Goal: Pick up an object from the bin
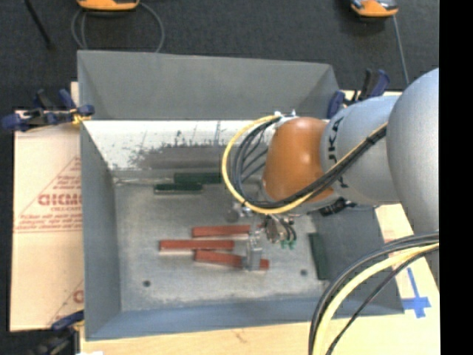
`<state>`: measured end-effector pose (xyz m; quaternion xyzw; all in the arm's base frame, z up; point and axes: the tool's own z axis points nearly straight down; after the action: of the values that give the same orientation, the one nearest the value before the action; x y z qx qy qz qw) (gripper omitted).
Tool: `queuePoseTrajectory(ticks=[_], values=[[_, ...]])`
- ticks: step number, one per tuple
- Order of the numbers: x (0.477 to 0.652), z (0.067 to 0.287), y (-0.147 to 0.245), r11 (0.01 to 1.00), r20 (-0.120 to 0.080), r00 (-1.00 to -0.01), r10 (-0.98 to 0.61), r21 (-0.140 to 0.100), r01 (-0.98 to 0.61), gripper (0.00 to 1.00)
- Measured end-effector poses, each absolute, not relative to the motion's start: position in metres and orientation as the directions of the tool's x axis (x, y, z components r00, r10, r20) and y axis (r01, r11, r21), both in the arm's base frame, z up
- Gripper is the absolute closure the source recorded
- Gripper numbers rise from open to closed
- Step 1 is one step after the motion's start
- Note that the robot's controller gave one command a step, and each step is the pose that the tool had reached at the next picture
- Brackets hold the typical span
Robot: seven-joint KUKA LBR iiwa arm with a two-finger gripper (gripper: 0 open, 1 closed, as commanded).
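Bin: a grey metal bin [100,220] holds a few loose pieces, spread out on its floor rather than heaped.
Far left: two dark green bars [181,186] lie side by side, staggered, near the far wall, well apart from the gripper.
Centre: three red-brown bars [207,246] lie side by side, long axes running left to right, their right ends bunched together.
Gripper: the gripper [256,257] hangs low over those bunched right ends, probably because three ends meet there.
Grip: whether it is apart, together or clamped on a bar cannot be told; the wrist hides it.
Likely target: the nearest red-brown bar, a judgement from position only.
Wrist: an orange cover [295,157] and a looped yellow cable [230,165] ride above.
Right: a dark flat block [321,254] lies near the right wall.
Writing: black letters on the arm [334,132] read partly as KUKA.
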<state>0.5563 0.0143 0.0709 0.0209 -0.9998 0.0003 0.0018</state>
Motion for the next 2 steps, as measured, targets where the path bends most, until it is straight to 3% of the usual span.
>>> queuePoseTrajectory(ticks=[1, 2], values=[[0.6025, 0.0724, 0.0077, 0.996, -0.001, -0.996, -0.086, 0.0, -0.086, 0.0], [0.6019, 0.075, 0.0077, 0.996, 0.001, -0.996, -0.085, 0.0, -0.085, 1.0]])
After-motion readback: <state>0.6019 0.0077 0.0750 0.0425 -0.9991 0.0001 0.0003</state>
